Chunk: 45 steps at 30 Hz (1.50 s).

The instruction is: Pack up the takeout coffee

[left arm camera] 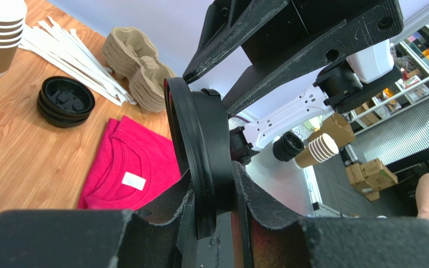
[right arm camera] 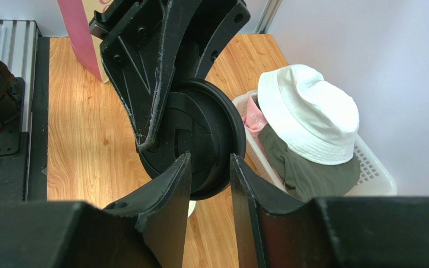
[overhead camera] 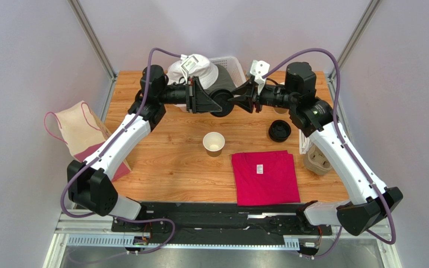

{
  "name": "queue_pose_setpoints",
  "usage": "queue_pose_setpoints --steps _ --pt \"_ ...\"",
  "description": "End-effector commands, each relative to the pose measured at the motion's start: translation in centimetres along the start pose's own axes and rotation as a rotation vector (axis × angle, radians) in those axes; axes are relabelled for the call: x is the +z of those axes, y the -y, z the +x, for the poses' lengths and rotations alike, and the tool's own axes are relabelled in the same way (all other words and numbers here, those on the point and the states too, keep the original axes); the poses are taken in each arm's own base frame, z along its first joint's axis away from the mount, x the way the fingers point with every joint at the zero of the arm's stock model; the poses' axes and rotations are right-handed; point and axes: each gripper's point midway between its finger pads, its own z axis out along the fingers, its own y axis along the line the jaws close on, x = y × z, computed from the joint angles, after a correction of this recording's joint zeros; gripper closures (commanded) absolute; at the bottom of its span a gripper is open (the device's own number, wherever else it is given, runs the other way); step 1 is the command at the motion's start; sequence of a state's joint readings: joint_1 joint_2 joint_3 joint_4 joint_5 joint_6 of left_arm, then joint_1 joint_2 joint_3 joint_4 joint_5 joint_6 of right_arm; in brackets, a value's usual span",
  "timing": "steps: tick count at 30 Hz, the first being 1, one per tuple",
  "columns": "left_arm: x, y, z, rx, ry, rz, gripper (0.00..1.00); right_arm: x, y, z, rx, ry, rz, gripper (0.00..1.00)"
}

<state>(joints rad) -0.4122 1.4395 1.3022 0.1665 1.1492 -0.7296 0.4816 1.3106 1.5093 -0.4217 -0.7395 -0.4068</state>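
- Takeout coffee cup [overhead camera: 213, 143]: one, lid off, bare table [overhead camera: 161, 162] all round it.
- One black lid [overhead camera: 226, 105] up in the air, pinched by the left gripper [left arm camera: 214, 187].
- Right gripper [right arm camera: 211, 167] fingers sit round its edge; can't tell if they squeeze.

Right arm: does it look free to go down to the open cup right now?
Probably not yet: the right gripper straddles the black lid the left gripper clamps. The cup itself stands unobstructed.

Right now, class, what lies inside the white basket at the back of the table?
In the white basket, a white bucket hat sits on an olive-grey garment, with pink fabric beside them. Whatever lies beneath is covered.
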Motion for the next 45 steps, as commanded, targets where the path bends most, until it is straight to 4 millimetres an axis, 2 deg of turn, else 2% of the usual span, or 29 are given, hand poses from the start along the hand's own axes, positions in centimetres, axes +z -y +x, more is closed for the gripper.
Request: queue_pose_setpoints --steps 1,7,12,14,16,19,20,21,22,23,24,28,29,31,32,33,35,36,37,40,42,43,45 --pt "0.3 0.8 -0.2 0.032 -0.008 0.041 1.00 -0.3 0.1 -2.3 -0.088 0.060 0.002 0.65" --pt "0.4 0.9 0.1 0.028 -0.016 0.048 1.00 0.1 0.0 -2.0 -0.092 0.051 -0.023 0.71" --pt "0.4 1.0 0.2 0.035 -0.018 0.053 1.00 0.4 0.0 -1.5 -0.081 0.031 -0.037 0.89" --pt "0.4 0.9 0.2 0.034 -0.017 0.051 1.00 0.5 0.1 -1.5 -0.077 0.024 -0.035 1.00" --pt "0.4 0.8 0.2 0.028 -0.011 0.037 1.00 0.5 0.3 -1.5 -0.073 0.015 -0.025 1.00" --pt "0.2 -0.2 0.4 0.038 -0.004 -0.023 0.63 0.5 0.8 -1.1 -0.048 -0.006 -0.002 1.00" --pt "-0.1 -0.6 0.9 0.001 -0.017 -0.063 0.46 0.4 0.9 -1.4 -0.046 -0.007 0.006 1.00" --pt "-0.7 -1.3 0.9 -0.008 -0.012 -0.103 0.39 0.4 0.9 -0.9 -0.028 -0.027 0.009 1.00" --pt "-1.2 -2.1 0.8 0.017 0.001 -0.149 0.14 0.5 1.2 -0.5 -0.017 -0.047 0.022 1.00" --pt "-1.9 -2.4 1.1 0.000 0.000 -0.185 0.09 0.4 1.3 -0.5 -0.015 -0.057 0.026 1.00" --pt "-3.1 -3.5 0.9 -0.004 0.020 -0.233 0.06 0.3 1.1 0.2 0.004 -0.082 0.022 1.00" --pt "-7.0 -5.6 0.3 0.070 0.057 -0.405 0.05 0.0 0.7 2.1 0.061 -0.150 0.029 1.00" --pt "-8.0 -5.2 0.2 0.087 0.070 -0.448 0.04 0.1 0.7 2.7 0.081 -0.167 0.029 1.00" --pt "-10.0 -6.4 0.0 0.165 0.093 -0.574 0.04 0.2 0.3 4.6 0.145 -0.219 0.033 1.00" --pt "-10.8 -5.8 0.3 0.203 0.083 -0.614 0.04 0.4 0.2 5.5 0.176 -0.246 0.037 1.00" --pt "-11.3 -5.9 0.8 0.234 0.073 -0.642 0.04 0.8 0.0 7.4 0.227 -0.301 0.031 1.00" --pt "-12.6 -6.1 1.3 0.288 0.094 -0.725 0.03 1.4 -0.3 9.5 0.291 -0.365 0.035 1.00" --pt "-13.4 -6.6 1.3 0.282 0.120 -0.784 0.03 1.8 -0.4 11.2 0.321 -0.413 0.044 1.00" --pt "-13.7 -6.0 1.5 0.292 0.135 -0.793 0.03 2.3 -0.9 11.9 0.348 -0.436 0.040 1.00" --pt "-14.0 -6.2 3.6 0.266 0.092 -0.802 0.02 3.5 -1.2 14.2 0.426 -0.487 0.074 1.00" --pt "-14.3 -6.2 5.4 0.204 0.064 -0.810 0.02 4.3 -0.6 15.0 0.454 -0.485 0.124 1.00" --pt "-14.4 -6.2 6.4 0.168 0.046 -0.818 0.02 4.7 -0.9 16.0 0.469 -0.500 0.134 1.00" --pt "-13.9 -6.4 7.6 0.120 0.023 -0.784 0.02 5.5 -0.6 16.7 0.479 -0.510 0.164 1.00"
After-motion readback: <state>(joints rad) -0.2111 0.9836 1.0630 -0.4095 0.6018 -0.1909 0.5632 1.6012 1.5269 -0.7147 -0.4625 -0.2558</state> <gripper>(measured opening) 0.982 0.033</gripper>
